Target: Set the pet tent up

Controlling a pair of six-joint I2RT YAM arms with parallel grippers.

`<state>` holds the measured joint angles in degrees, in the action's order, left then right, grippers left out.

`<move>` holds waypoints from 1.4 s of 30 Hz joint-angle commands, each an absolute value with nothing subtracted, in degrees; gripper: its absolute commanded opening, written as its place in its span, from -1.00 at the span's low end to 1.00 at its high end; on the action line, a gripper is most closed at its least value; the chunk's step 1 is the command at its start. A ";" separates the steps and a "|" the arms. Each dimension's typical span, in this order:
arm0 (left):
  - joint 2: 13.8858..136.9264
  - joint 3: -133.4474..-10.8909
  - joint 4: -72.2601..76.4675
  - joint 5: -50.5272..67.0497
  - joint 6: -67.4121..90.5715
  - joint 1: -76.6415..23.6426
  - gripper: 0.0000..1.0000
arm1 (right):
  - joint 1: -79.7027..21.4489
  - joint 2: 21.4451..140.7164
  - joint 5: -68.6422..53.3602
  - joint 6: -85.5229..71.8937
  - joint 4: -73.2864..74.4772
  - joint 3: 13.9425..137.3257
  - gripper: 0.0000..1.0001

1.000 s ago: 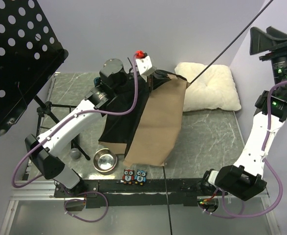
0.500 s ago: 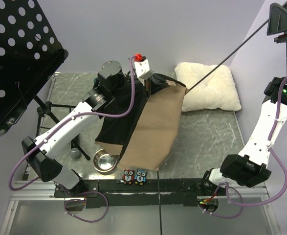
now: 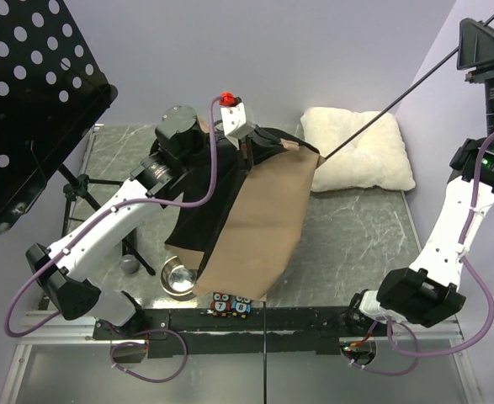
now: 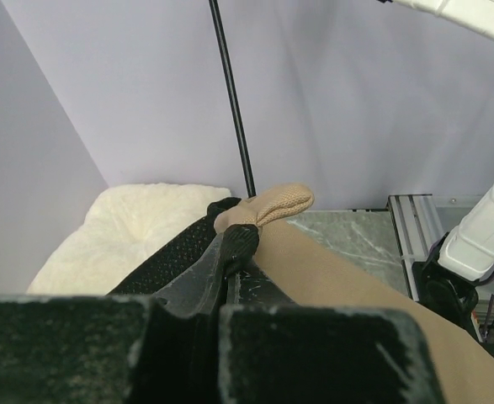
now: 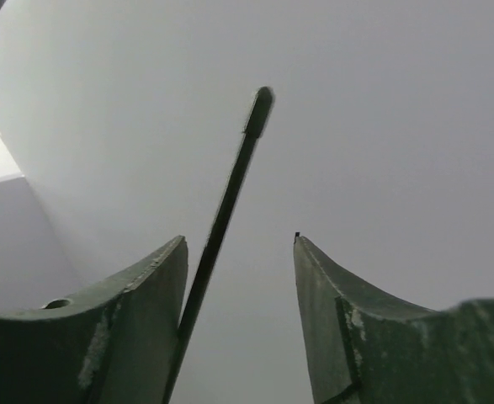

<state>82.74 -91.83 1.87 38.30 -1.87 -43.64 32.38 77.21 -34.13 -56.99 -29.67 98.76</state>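
The pet tent (image 3: 259,227) hangs above mid-table, a tan panel over a black panel (image 3: 200,210). My left gripper (image 3: 245,150) is shut on its top edge; in the left wrist view the fingertips (image 4: 236,244) pinch black mesh beside a tan fabric knot (image 4: 276,202). A thin black pole (image 3: 398,101) rises from the tent's top toward the upper right. My right gripper (image 3: 482,42) is high at the right edge. Its jaws (image 5: 240,240) stand open around the pole's end (image 5: 234,185), which lies against the left finger (image 5: 137,286), apart from the right one.
A white fluffy cushion (image 3: 360,147) lies at the back right. A steel bowl (image 3: 180,276) sits by the tent's near left corner, with two owl figures (image 3: 231,305) on the front rail. A black perforated music stand (image 3: 28,101) overhangs the left side.
The left arm has drawn the tent leftward and its lower edge has slid toward the front rail. The right gripper rose along the pole and its jaws have narrowed around it.
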 commanded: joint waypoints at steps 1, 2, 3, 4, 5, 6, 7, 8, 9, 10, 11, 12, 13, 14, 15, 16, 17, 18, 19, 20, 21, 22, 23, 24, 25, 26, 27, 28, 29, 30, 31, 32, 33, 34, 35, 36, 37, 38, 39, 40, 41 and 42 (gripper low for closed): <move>80.07 -91.85 4.66 39.20 -1.41 -43.59 -0.99 | 32.87 74.44 -35.68 -56.87 -33.05 97.47 0.11; 79.89 -91.67 4.57 39.29 -1.41 -43.51 -0.99 | 32.96 74.70 -35.51 -56.87 -32.79 97.99 0.04; 79.81 -91.50 4.57 39.37 -1.23 -43.51 -0.99 | 33.05 74.97 -35.42 -56.69 -32.78 98.87 -0.09; 79.72 -91.49 4.57 39.20 -0.97 -43.59 -0.99 | 33.13 75.41 -35.59 -56.60 -33.04 99.49 -0.30; 79.80 -91.58 4.57 39.29 -0.79 -43.51 -0.99 | 33.13 75.58 -36.12 -56.17 -33.31 100.28 -0.47; 79.80 -91.76 4.57 39.11 -0.36 -43.51 -0.99 | 33.13 75.85 -36.99 -55.38 -33.66 101.07 -0.75; 79.80 -92.02 4.83 38.76 -0.44 -43.51 -0.99 | 33.13 75.94 -38.22 -54.24 -33.49 102.03 -1.00; 80.07 -92.37 5.18 38.50 2.08 -43.51 -0.99 | 32.96 75.94 -40.06 -52.23 -32.88 103.00 -1.00; 80.16 -92.90 5.62 38.32 3.15 -43.51 -0.99 | 32.52 75.94 -42.34 -50.03 -31.83 103.70 -1.00; 80.50 -93.60 5.89 38.58 3.95 -43.42 -0.99 | 31.91 75.59 -44.28 -46.79 -29.99 104.32 -1.00; 80.77 -94.47 6.24 39.19 5.00 -43.42 -0.99 | 31.21 74.80 -45.60 -43.28 -27.88 103.89 -1.00; 81.12 -95.35 6.85 39.37 6.23 -43.50 -0.99 | 30.59 73.66 -47.44 -38.28 -26.56 103.02 -1.00; 81.47 -96.14 7.55 39.46 7.55 -43.51 -0.99 | 29.54 72.09 -48.77 -33.27 -24.98 101.53 -1.00; 82.00 -97.28 8.60 39.72 8.78 -43.51 -0.99 | 28.05 70.59 -50.26 -28.96 -23.48 98.90 -1.00; 82.35 -97.90 9.31 39.81 9.57 -43.51 -0.99 | 27.08 68.66 -52.10 -23.87 -22.34 97.14 -1.00; 82.61 -98.52 10.27 39.81 11.06 -43.51 -0.99 | 25.59 66.99 -53.34 -19.29 -20.67 95.03 -1.00; 83.05 -99.22 10.98 40.08 12.21 -43.59 -0.99 | 24.27 64.80 -55.18 -15.07 -18.48 93.70 -1.00; 83.40 -99.92 11.60 40.51 13.09 -43.51 -0.99 | 22.43 63.38 -56.50 -9.90 -15.85 92.56 -1.00; 83.76 -100.54 12.47 40.95 14.05 -43.51 -0.99 | 20.24 62.06 -56.95 -4.62 -12.08 91.85 -1.00; 84.19 -101.07 13.26 41.65 15.19 -43.51 -0.99 | 18.39 61.01 -57.65 -0.57 -8.73 91.41 -1.00; 84.72 -101.60 14.14 42.27 16.42 -43.51 -0.99 | 16.37 60.04 -58.53 4.87 -4.79 91.15 -1.00; 85.16 -102.30 14.93 42.80 17.65 -43.51 -0.99 | 14.43 59.51 -58.80 8.14 -0.74 91.23 -1.00; 85.51 -102.83 15.55 43.15 19.06 -43.51 -0.99 | 12.94 59.15 -58.36 11.65 4.17 91.58 -1.00; 85.95 -103.35 16.08 43.33 19.94 -43.51 -0.99 | 11.35 58.98 -57.58 13.95 6.57 91.49 -1.00; 86.31 -103.79 16.34 43.68 20.21 -43.59 -0.99 | 10.73 58.63 -56.96 13.89 6.50 90.97 -1.00; 86.48 -103.80 16.35 43.94 20.13 -43.51 -0.99 | 10.72 58.54 -56.43 12.32 5.37 90.10 -1.00; 86.57 -103.45 16.00 44.38 19.78 -43.51 -0.99 | 10.72 58.27 -55.12 10.48 3.10 89.39 -1.00; 86.57 -102.93 15.21 44.73 18.91 -43.51 -0.99 | 10.72 58.10 -53.37 8.02 0.81 88.69 -1.00; 86.22 -102.14 14.25 45.08 17.68 -43.51 -0.99 | 10.98 57.92 -51.96 5.65 -2.52 88.07 -1.00; 85.87 -101.17 13.72 45.26 16.88 -43.59 -0.99 | 11.25 58.01 -51.16 3.80 -4.90 87.98 -1.00; 85.52 -100.21 13.71 45.35 16.44 -43.51 -0.99 | 11.25 58.62 -50.89 1.52 -6.40 88.59 -1.00; 85.34 -99.33 14.15 45.35 16.44 -43.51 -0.99 | 11.16 58.97 -51.24 -1.46 -7.72 89.29 -1.00; 85.17 -98.97 14.67 45.44 16.70 -43.51 -0.99 | 11.25 59.76 -52.72 -4.37 -8.87 89.82 -1.00; 85.34 -99.14 15.29 45.53 17.31 -43.51 -0.99 | 11.16 60.55 -54.04 -6.48 -9.31 90.52 -1.00; 85.60 -99.75 15.90 45.61 17.92 -43.51 -0.99 | 10.73 61.08 -55.44 -8.16 -9.66 90.70 -1.00; 85.95 -100.36 16.52 45.62 18.63 -43.51 -0.99 | 10.03 61.87 -56.42 -9.30 -8.88 90.96 -1.00; 86.39 -101.33 17.05 45.44 19.42 -43.51 -0.99 | 9.24 62.40 -56.86 -9.14 -7.14 91.23 -1.00; 87.01 -102.47 17.31 45.44 19.95 -43.68 -0.99 | 8.45 62.66 -57.39 -8.44 -5.38 91.14 -1.00; 87.71 -103.52 17.49 45.27 20.47 -43.68 -0.99 | 7.48 62.84 -57.74 -7.13 -3.97 90.97 -1.00; 88.32 -104.75 17.32 44.92 20.83 -43.86 -0.99 | 6.43 62.67 -57.66 -5.90 -2.21 90.62 -1.00; 88.85 -105.46 17.66 44.91 21.44 -44.03 -0.99 | 5.72 62.32 -57.66 -5.02 -1.33 90.09 -1.00; 89.12 -105.82 18.28 45.09 22.05 -44.12 -0.99 | 5.10 61.97 -57.74 -5.01 -0.97 89.48 -1.00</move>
